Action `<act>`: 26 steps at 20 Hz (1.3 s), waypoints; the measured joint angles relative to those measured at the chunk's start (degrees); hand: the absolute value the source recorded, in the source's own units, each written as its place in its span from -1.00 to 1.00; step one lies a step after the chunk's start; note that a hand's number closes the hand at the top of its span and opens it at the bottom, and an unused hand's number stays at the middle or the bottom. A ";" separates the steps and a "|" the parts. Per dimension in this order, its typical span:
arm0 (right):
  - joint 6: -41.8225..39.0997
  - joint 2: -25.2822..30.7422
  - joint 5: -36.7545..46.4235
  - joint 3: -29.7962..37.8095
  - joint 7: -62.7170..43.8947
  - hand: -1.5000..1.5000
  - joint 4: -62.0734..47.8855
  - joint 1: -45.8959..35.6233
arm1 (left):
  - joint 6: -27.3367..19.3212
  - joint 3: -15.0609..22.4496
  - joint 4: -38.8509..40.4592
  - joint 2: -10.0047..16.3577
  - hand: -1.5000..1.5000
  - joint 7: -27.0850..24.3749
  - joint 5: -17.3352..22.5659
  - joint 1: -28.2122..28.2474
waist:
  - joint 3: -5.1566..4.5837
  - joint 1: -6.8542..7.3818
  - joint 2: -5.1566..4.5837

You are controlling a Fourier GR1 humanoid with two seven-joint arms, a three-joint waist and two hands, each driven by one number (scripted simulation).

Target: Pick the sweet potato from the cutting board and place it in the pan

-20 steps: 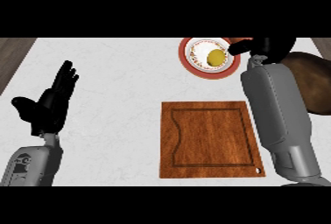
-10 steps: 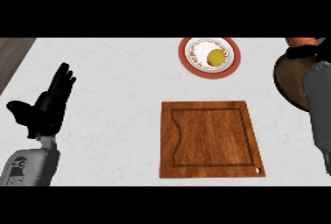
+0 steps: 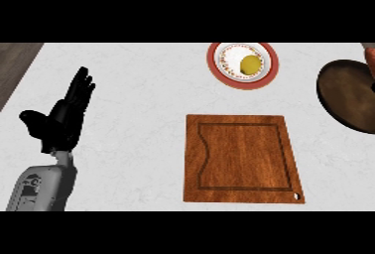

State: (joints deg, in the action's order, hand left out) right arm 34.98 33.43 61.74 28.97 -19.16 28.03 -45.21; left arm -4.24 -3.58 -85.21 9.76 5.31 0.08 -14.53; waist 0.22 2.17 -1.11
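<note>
The wooden cutting board lies in the middle of the counter with nothing on it. The dark brown pan sits at the right edge, partly cut off, and its visible inside shows only dark surface. A small reddish-brown bit peeks in at the right edge above the pan; I cannot tell what it is. No sweet potato is plainly visible. My left hand rests open at the left, fingers up, far from the board. My right hand does not show.
A red-rimmed white plate with a yellow round item stands behind the board. A strip of dark wood borders the white counter at the far left.
My right forearm and hand, which reached up beside the plate and over the pan, have pulled out of view to the right, uncovering the pan. The left hand has barely moved.
</note>
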 measured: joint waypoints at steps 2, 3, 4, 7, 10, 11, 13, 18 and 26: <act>2.18 1.25 -1.06 1.48 2.38 1.00 -3.14 0.19 | 0.31 -0.35 0.15 0.22 0.00 -0.33 0.31 -0.50 | 0.04 0.39 -0.19; 2.79 1.95 -2.02 2.40 4.06 1.00 -4.32 0.41 | 0.11 -0.03 0.24 -0.18 0.00 -0.63 0.06 -0.35 | 0.08 0.51 -0.28; 3.30 2.64 -2.72 3.17 5.36 1.00 -5.57 0.66 | 0.64 -0.24 -0.09 0.31 0.00 -0.36 0.36 -0.15 | 0.09 0.70 -0.30; 3.58 3.07 -6.40 6.16 9.85 -1.00 -8.11 0.93 | 0.38 0.12 0.29 -0.24 0.00 -0.77 0.03 -0.17 | 0.16 0.67 -0.35; -1.01 3.26 -10.51 9.31 12.38 -1.00 -10.98 0.52 | 0.74 -0.38 1.12 0.06 0.00 -1.26 0.33 -0.42 | 0.23 0.78 -0.51; -2.86 3.07 -12.06 10.48 13.38 -1.00 -11.80 0.48 | 0.83 -0.52 1.32 0.15 0.00 -1.27 0.43 -0.67 | 0.25 0.73 -0.53; -6.22 3.11 -14.80 12.53 16.07 -1.00 -12.98 0.46 | 0.97 -0.86 1.88 0.44 0.00 -0.93 0.61 -1.26 | 0.29 0.66 -0.55; -8.63 3.18 -18.61 15.67 22.91 -1.00 -14.67 2.46 | 0.74 -0.26 0.42 0.10 0.00 -0.49 0.26 -0.84 | 0.31 1.19 -0.56; -4.90 0.67 -28.12 23.29 36.78 -1.00 -10.76 3.66 | 0.92 -1.05 1.03 0.39 0.00 -0.72 0.55 -0.21 | 0.13 -0.13 0.13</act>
State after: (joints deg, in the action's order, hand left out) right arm 30.08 34.10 33.62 52.26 17.62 17.27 -41.55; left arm -3.31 -4.63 -84.18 10.15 4.60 0.63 -14.74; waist 0.35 2.03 -0.98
